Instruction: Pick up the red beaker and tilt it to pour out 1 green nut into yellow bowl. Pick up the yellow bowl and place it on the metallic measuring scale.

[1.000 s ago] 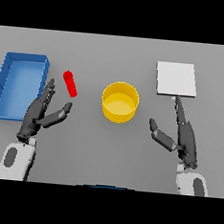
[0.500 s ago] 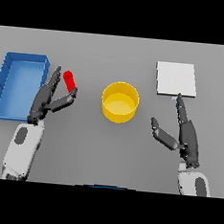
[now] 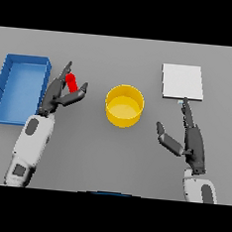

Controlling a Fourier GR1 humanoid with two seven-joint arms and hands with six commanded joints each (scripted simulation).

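Observation:
The red beaker [image 3: 71,82] is a small red cylinder on the grey table, left of the yellow bowl [image 3: 121,118]. My left hand [image 3: 54,96] has reached it: the straight fingers lie along its left side and the thumb along its right, not closed on it. The bowl stands at the table's middle. The metallic scale [image 3: 182,82] is a flat pale square at the back right. My right hand [image 3: 194,144] rests open to the right of the bowl, one fingertip close to the scale's front edge. No green nut shows.
A blue open bin [image 3: 27,59] stands at the far left, just beside my left arm. Bare grey table lies between the bowl and the scale.
My left hand has moved forward and right until the red beaker sits between its fingers and thumb. The right hand has hardly moved.

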